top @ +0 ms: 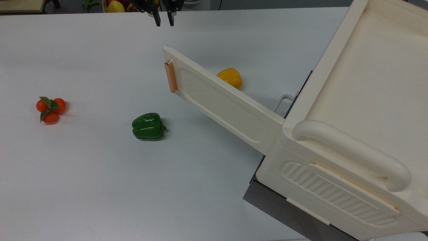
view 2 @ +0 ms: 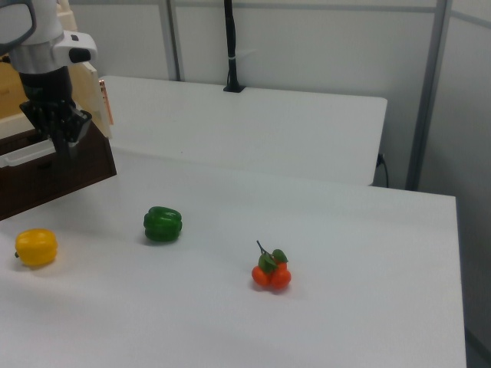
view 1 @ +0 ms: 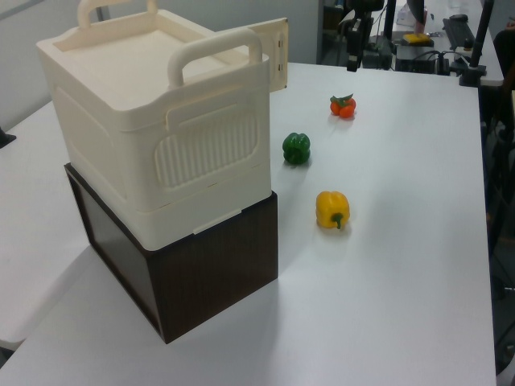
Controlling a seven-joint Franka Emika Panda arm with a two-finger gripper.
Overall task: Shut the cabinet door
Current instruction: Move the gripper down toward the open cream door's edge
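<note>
I am running the approach step: the tool (top: 164,20) is hanging above the far edge of the bench (top: 83,187) in the top view, well apart from the door (top: 220,102), and nothing is between its fingers. In the top view the two dark fingers are standing close together with only a narrow gap, so I am reading the tool as nearly closed and holding nothing.

The door is standing wide open, swung out from the cabinet (top: 354,134) over the bench. Its hinge edge is meeting the cabinet corner on the top view's right; its free edge, carrying the copper strip (top: 171,77), is pointing toward the top view's upper left. In the right view the tool (view 2: 63,142) is showing in front of the cabinet's dark base, near that free edge.

A yellow pepper (top: 230,77) is lying on the bench behind the door in the top view, on the side the door must swing toward. A green pepper (top: 148,126) and a bunch of tomatoes (top: 50,108) are lying on the other side, clear of the swing.

Next move, in my judgement: I am planning to lower the tool to the door's outer face near the copper strip, then push the panel round toward the cabinet front. Whether the yellow pepper is lying inside the door's arc I cannot tell.
</note>
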